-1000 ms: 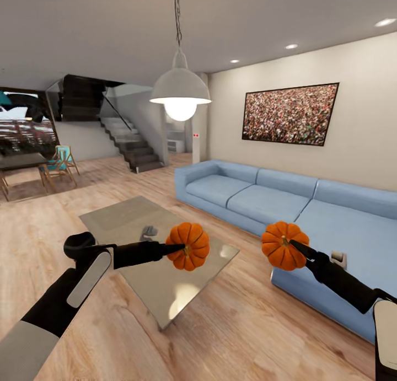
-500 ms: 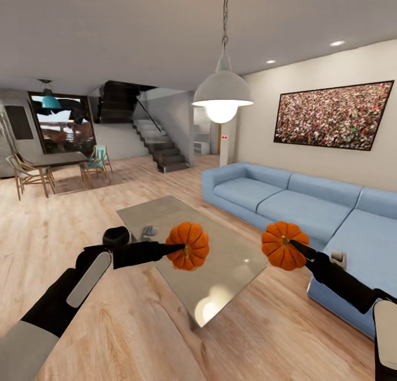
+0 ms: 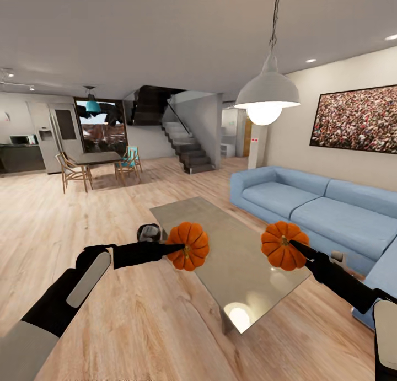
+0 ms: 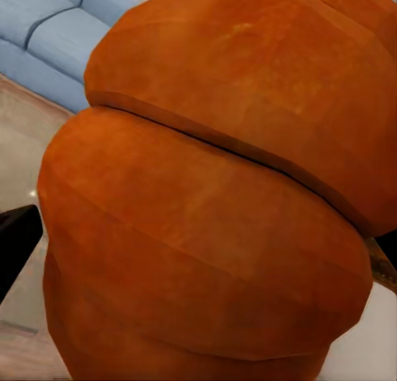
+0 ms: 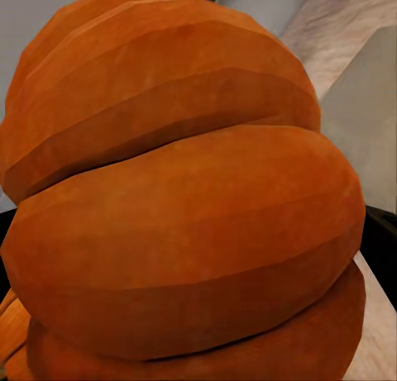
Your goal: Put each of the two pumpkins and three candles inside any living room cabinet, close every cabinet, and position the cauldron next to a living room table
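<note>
No legible text, label, brand, number or sign anywhere. Wall picture (image 3: 355,119) above the sofa: a dense speckled pattern, no lettering. Small white panel with a red mark (image 3: 254,140) on the far wall: too small to read. Nothing else carries markings.

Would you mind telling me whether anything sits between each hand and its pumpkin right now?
Nothing visible does. The left hand is shut on the left pumpkin and the right hand on the right pumpkin, both held in the air above the glass table.
</note>
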